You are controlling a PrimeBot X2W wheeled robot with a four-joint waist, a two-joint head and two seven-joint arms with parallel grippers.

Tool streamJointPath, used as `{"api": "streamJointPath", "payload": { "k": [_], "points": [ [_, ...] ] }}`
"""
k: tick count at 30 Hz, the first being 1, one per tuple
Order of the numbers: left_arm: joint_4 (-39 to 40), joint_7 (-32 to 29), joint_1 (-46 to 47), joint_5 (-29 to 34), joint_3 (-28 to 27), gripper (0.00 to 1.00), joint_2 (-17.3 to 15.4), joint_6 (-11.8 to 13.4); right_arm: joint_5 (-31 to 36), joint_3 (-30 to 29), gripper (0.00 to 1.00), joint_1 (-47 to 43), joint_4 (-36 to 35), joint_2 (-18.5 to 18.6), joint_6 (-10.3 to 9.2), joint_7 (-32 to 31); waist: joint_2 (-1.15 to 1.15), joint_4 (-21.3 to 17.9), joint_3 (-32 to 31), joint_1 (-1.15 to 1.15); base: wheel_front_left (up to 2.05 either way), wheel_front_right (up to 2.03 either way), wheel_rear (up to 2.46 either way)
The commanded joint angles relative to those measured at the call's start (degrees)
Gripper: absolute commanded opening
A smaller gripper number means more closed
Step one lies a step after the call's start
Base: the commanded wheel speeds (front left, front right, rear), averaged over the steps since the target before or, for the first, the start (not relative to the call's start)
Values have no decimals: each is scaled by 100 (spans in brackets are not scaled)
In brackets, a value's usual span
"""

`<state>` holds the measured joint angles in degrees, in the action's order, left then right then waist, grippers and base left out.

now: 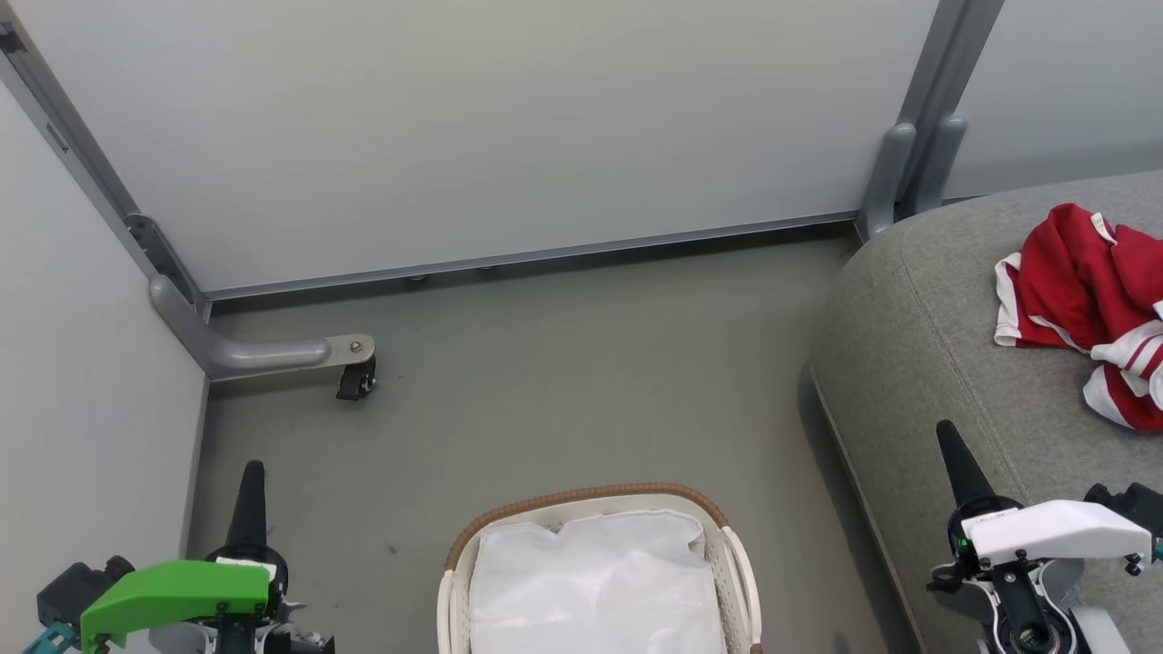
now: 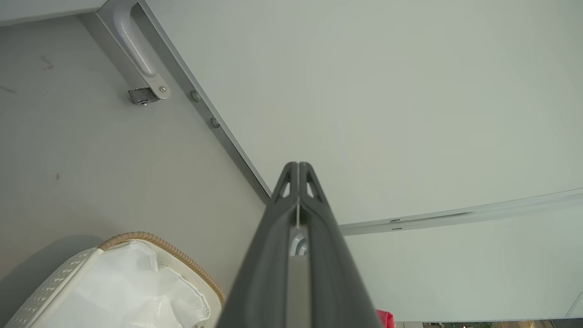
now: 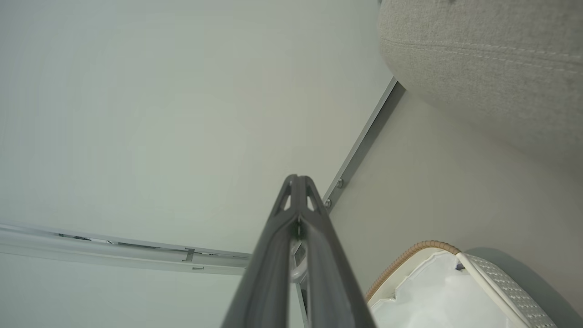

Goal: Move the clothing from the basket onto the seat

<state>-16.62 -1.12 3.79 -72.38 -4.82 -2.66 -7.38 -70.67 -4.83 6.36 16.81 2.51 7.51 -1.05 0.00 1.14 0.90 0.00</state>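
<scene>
Red clothing (image 1: 1086, 291) with white striped trim lies crumpled on the grey seat (image 1: 918, 354) at the right; a sliver of red clothing (image 2: 385, 318) shows at the left wrist view's bottom edge. The basket (image 1: 581, 497) stands on the floor at bottom centre, and inside it I see the white liner alone; its rim (image 2: 164, 246) (image 3: 410, 255) also shows in both wrist views. My left gripper (image 1: 251, 481) is shut at the lower left, left of the basket, holding nothing (image 2: 298, 169). My right gripper (image 1: 949, 445) is shut over the seat's left part, empty (image 3: 297, 181).
Pale partition panels close off the back and left. A grey metal foot with a black caster (image 1: 356, 377) juts from the left panel onto the grey floor (image 1: 581, 363). A grey post (image 1: 909, 173) stands behind the seat's corner.
</scene>
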Motion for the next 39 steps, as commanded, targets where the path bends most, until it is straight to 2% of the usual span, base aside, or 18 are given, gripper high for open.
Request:
{"api": "streamJointPath", "payload": {
  "k": [1,39],
  "points": [
    [80,-34,123,-145,-26,0,-29,-13,-142,-26,0,0,-78,36,-2,-44,0,-3,-2,0,0,0,0],
    [251,-484,267,-1736,-166,0,-35,-18,-1886,-159,0,-24,-264,50,-3,-496,0,-94,-59,0,0,0,0]
  ]
}}
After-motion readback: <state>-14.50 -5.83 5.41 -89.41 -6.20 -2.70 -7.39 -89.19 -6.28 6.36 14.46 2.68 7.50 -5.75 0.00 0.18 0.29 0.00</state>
